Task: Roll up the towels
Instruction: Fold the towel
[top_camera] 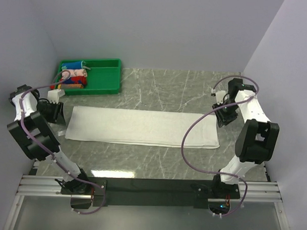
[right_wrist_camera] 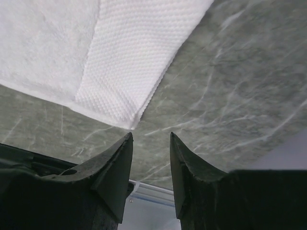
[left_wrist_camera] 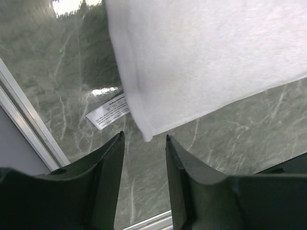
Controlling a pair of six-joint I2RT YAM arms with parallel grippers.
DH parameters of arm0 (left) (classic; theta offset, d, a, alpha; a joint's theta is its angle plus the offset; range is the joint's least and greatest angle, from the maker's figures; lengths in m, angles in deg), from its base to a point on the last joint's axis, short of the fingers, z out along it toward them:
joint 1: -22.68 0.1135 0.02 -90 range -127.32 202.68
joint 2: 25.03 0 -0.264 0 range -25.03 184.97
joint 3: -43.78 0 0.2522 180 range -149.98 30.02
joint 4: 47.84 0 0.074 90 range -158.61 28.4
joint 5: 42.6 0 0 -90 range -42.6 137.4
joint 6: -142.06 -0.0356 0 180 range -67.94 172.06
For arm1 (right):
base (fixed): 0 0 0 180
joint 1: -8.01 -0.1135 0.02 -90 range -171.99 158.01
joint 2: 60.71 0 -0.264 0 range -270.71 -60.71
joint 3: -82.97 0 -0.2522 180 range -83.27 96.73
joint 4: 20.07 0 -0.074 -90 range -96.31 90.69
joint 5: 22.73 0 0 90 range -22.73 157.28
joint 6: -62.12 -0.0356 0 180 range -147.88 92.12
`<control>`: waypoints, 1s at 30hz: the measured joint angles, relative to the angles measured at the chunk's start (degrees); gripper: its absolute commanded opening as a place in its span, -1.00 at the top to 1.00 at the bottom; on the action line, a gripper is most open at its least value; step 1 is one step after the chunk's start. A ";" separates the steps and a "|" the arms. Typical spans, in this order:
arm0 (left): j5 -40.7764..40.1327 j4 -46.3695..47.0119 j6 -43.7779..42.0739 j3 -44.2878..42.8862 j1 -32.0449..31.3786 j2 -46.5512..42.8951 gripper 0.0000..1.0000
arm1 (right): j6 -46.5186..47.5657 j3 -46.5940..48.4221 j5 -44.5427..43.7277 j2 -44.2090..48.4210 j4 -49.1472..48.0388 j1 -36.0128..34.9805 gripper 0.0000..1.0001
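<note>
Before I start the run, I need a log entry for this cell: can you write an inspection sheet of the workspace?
Surface: grey marble-look table.
Job's things: white towel flat, unrolled; label out at its left end.
Clutter: green bin far left, coloured rolled cloths inside.
Grippers: left gripper and right gripper open, empty, each at a towel corner.
Cables: purple cables loop off both arms; right one overlaps the towel's end from above.
Surroundings: plain walls; metal rail in front.

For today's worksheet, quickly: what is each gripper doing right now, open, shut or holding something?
Left gripper: open, empty, just short of the towel corner.
Right gripper: open, holding nothing.
</note>
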 measured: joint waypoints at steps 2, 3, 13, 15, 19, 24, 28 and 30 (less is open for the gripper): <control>1.33 -0.83 -1.31 -0.50 0.00 -2.03 0.07 | 0.09 2.29 1.03 0.13 0.68 0.22 0.12; 1.86 -1.22 -1.73 -0.72 -0.07 -2.51 0.05 | 0.04 3.23 1.60 -0.11 0.94 0.28 0.13; 3.98 4.74 2.75 5.29 -4.96 -2.64 0.32 | -3.48 1.01 5.35 -4.66 -0.55 -4.22 0.36; 3.41 7.10 5.05 8.79 -7.04 -2.64 0.38 | -4.50 -2.23 5.27 -5.62 -1.73 -5.62 0.38; 1.60 11.43 10.21 14.14 -9.46 -2.34 0.42 | -6.21 -6.58 1.75 -11.02 -5.11 -5.99 0.39; -0.72 16.02 15.34 16.72 -9.22 -1.11 0.39 | -9.57 -1.68 -3.41 -16.20 -4.09 -5.31 0.35; -0.22 17.00 18.75 16.96 -9.25 0.07 0.33 | -11.50 9.40 -5.49 -22.21 -3.13 -4.44 0.26; 0.57 16.72 19.69 16.81 -9.33 0.17 0.28 | -11.80 13.18 -5.84 -23.28 -4.28 -4.17 0.16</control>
